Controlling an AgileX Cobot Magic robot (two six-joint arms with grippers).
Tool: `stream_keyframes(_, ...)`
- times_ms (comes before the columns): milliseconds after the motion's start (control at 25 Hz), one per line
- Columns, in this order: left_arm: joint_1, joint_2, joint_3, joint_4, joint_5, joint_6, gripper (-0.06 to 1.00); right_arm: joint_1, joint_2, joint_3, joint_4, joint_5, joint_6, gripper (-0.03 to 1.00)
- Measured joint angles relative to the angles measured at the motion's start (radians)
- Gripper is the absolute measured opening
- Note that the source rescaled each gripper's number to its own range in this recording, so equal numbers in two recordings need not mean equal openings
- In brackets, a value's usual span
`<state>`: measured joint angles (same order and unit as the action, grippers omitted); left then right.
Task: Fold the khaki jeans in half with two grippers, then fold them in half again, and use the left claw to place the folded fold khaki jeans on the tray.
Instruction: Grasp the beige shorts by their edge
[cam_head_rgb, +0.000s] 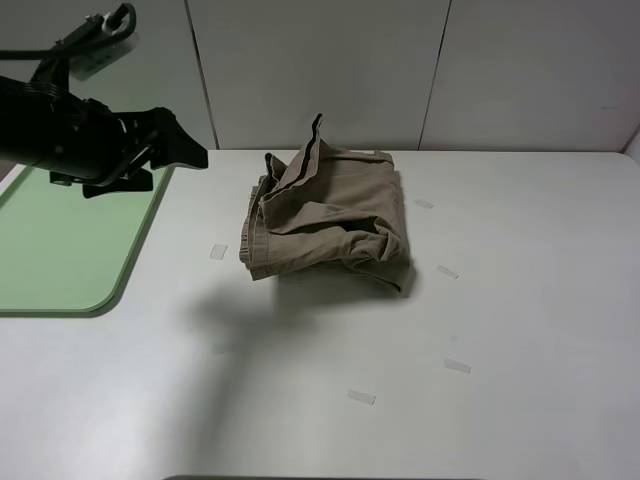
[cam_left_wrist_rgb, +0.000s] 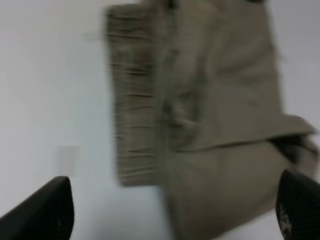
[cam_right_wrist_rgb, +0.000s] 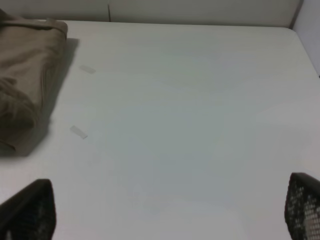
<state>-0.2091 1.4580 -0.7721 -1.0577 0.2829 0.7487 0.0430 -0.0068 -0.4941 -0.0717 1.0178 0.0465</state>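
Note:
The khaki jeans (cam_head_rgb: 330, 215) lie folded in a thick bundle in the middle of the white table, with one corner of cloth sticking up at the back. They fill the left wrist view (cam_left_wrist_rgb: 200, 125), which is blurred, and show at the edge of the right wrist view (cam_right_wrist_rgb: 22, 75). My left gripper (cam_head_rgb: 176, 164) hangs in the air to the left of the jeans, by the right edge of the pale green tray (cam_head_rgb: 60, 250). It is open and empty, and its fingertips (cam_left_wrist_rgb: 50, 210) stand wide apart. My right gripper (cam_right_wrist_rgb: 170, 212) is open and empty over bare table to the right of the jeans.
Small clear tape marks lie on the table around the jeans, among them a mark (cam_head_rgb: 218, 251) to their left, another (cam_head_rgb: 448, 272) to their right and one (cam_head_rgb: 361, 397) near the front. A white panelled wall (cam_head_rgb: 430, 70) stands behind the table. The right arm is out of the exterior view.

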Motion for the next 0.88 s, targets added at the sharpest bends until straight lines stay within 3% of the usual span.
stream_keyframes(160, 0.000, 0.060, -0.033, -0.238, 0.110, 0.217, 0.82, 0.000, 0.000, 0.000, 0.000, 0.000, 0.000, 1.00)
stream_keyframes(280, 0.000, 0.101, -0.035, -0.356, 0.117, 0.298, 0.82, 0.000, 0.000, 0.000, 0.000, 0.000, 0.000, 1.00)
stream_keyframes(640, 0.000, 0.246, -0.040, -0.505, 0.066, 0.363, 0.82, 0.000, 0.000, 0.000, 0.000, 0.000, 0.000, 1.00)
stream_keyframes(880, 0.000, 0.385, -0.115, -0.527, 0.067, 0.393, 0.82, 0.000, 0.000, 0.000, 0.000, -0.001, 0.000, 1.00)
